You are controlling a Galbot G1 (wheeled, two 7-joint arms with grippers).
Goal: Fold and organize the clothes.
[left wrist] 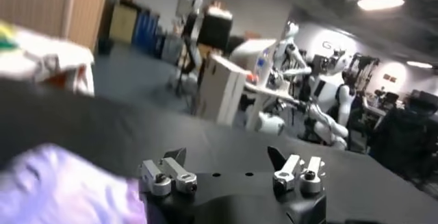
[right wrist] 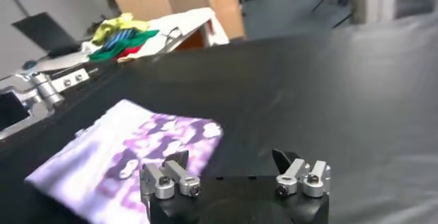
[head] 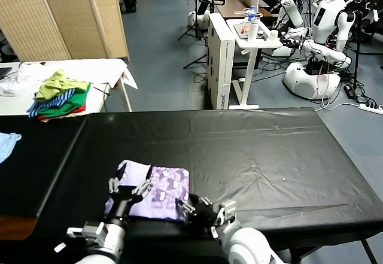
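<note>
Setting: robot lab with grey-blue floor, woven folding screens [head: 72, 15] at far left, white robots [head: 317, 30] parked at far right. Black-covered bench [head: 251, 150] spans the foreground. Item: pale lavender T-shirt [head: 152, 189], folded into a compact rectangle, purple print uppermost on its right part, lying flat at the near edge of the bench, left of centre. Left gripper [head: 128, 187] over the shirt's near left part, jaws spread wide, holding nothing. Right gripper [head: 206, 207] just beside the shirt's near right corner, jaws apart with the shirt's right edge partly showing between them. Also present: a pile of green, striped and red clothes [head: 60, 96] on a white side table [head: 111, 69] at far left; light blue cloth [head: 7, 144] at the left edge.
</note>
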